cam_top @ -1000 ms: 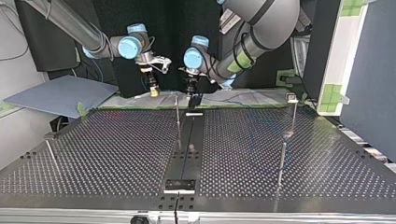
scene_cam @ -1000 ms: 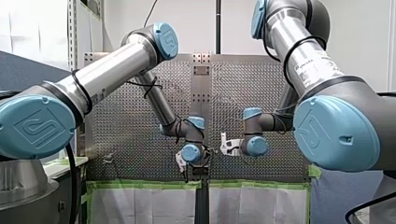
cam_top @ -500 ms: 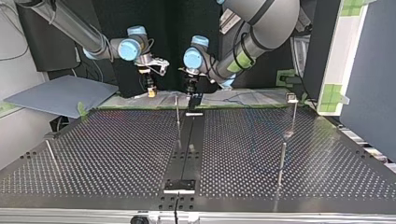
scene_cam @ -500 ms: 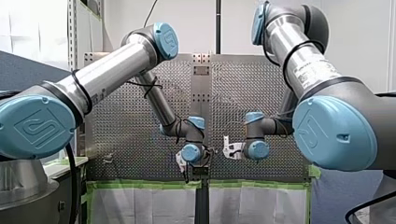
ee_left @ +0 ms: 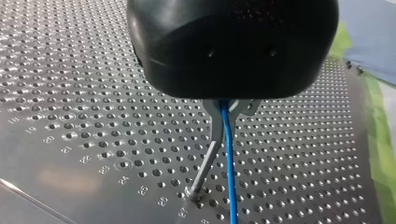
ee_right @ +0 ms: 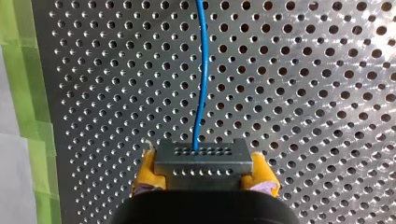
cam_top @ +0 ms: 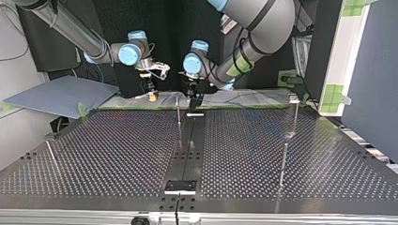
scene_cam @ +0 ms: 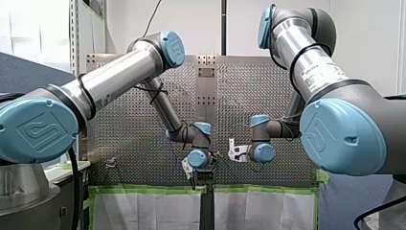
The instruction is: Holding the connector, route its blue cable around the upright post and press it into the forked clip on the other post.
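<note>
Clamping the gray connector (ee_right: 204,158) in my right claw (ee_right: 204,169), blue cable (ee_right: 201,70) running ahead over the counter (ee_right: 303,93); left claw (ee_left: 229,105) grip, can't tell.

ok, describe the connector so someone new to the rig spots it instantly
Over the perforated table's far edge, at the top view's left, hangs my right gripper. Its yellow pads clamp the connector, a small dark grey block. It has rows of tiny holes in its face, with the blue cable leaving one.
</note>
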Action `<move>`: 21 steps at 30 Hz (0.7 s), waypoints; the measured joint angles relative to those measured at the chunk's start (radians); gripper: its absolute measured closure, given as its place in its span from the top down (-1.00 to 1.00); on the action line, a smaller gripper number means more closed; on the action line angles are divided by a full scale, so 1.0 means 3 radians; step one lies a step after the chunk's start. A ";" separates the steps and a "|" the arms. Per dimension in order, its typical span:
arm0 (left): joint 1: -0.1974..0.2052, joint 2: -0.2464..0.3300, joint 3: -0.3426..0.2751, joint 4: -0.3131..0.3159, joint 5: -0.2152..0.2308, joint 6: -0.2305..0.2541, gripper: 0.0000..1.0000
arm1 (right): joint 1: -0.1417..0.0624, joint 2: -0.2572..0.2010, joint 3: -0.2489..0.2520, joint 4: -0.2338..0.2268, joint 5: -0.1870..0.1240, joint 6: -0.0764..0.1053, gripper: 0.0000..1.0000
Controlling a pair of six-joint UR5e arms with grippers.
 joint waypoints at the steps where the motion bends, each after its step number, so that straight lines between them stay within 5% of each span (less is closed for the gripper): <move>1: 0.0001 -0.0006 0.0022 0.0000 -0.0001 -0.0009 -0.98 | -0.0005 0.0000 -0.0006 0.0004 -0.0003 0.0001 -1.00; 21: 0.0080 -0.0018 0.0255 -0.0147 0.0036 -0.0048 -0.98 | -0.0089 0.0004 -0.0156 0.0115 -0.0024 0.0014 -1.00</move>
